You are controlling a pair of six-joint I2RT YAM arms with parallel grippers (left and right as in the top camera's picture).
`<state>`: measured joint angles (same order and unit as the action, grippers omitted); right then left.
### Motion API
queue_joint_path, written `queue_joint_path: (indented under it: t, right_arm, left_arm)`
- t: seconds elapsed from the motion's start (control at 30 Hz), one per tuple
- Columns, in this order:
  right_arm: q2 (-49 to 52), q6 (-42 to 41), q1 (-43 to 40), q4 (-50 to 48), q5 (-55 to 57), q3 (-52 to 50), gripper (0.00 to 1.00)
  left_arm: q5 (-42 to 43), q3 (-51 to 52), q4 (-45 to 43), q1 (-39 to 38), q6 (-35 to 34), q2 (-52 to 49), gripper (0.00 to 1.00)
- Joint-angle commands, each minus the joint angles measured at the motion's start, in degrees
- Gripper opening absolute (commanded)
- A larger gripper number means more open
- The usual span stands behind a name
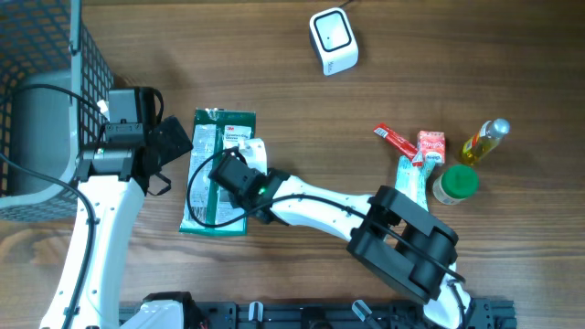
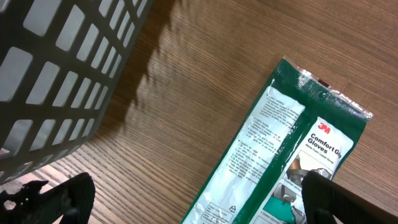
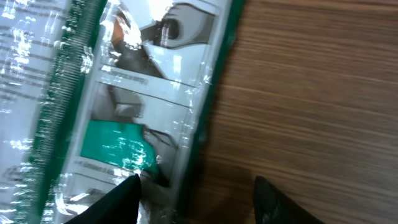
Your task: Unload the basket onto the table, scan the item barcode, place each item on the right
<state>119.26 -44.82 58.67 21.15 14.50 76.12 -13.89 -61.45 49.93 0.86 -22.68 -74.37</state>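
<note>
The item, a green and white packet of gloves (image 1: 207, 151), lies flat on the wooden table. A white barcode scanner (image 1: 332, 41) stands at the far edge, well away from it. My right gripper (image 1: 228, 176) is low over the packet's middle. In the right wrist view it (image 3: 196, 200) is open, one finger (image 3: 118, 202) on the packet (image 3: 137, 106) and the other over bare wood, straddling the packet's edge. My left gripper (image 1: 174, 142) hovers wide open by the packet's left side. In the left wrist view it (image 2: 199, 205) spans part of the packet (image 2: 280, 143).
A grey plastic basket (image 1: 55, 55) (image 2: 56, 68) fills the far left corner beside my left arm. At the right stand a red tube (image 1: 398, 140), a red and white carton (image 1: 430, 146), an oil bottle (image 1: 484, 140) and a green-lidded jar (image 1: 455, 183).
</note>
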Motion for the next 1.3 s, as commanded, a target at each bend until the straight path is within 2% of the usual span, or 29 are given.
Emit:
queue_joint_path:
  t: [0.0,0.1,0.23,0.5,0.8,0.87,1.07,1.27]
  right_arm:
    - [0.3,-0.4,-0.2,4.1,5.5,-0.1,0.56]
    - [0.3,-1.4,-0.9,7.6,5.6,-0.1,0.56]
    - [-1.6,-8.0,-3.8,14.4,4.7,-0.1,0.56]
    - [-4.8,-7.7,-11.9,27.0,-3.2,-0.1,0.56]
    - [-13.9,-0.9,-14.8,26.1,-10.2,1.9,0.57]
    - [-15.3,1.2,-14.8,24.1,-10.3,1.9,0.60]
    - [-13.0,3.1,-14.8,15.9,-9.3,0.0,0.61]
    - [-5.6,2.6,-14.8,15.7,-8.2,-0.1,0.62]
  left_arm:
    - [-0.7,-0.5,-0.1,0.2,-0.5,0.0,1.00]
    - [-0.7,-0.5,-0.1,0.2,-0.5,0.0,1.00]
    - [-0.7,-0.5,-0.1,0.2,-0.5,0.0,1.00]
    - [-0.7,-0.5,-0.1,0.2,-0.5,0.0,1.00]
    - [-0.7,-0.5,-0.1,0.2,-0.5,0.0,1.00]
    - [-0.7,-0.5,-0.1,0.2,-0.5,0.0,1.00]
    - [-0.7,-0.5,-0.1,0.2,-0.5,0.0,1.00]
    - [-0.7,-0.5,-0.1,0.2,-0.5,0.0,1.00]
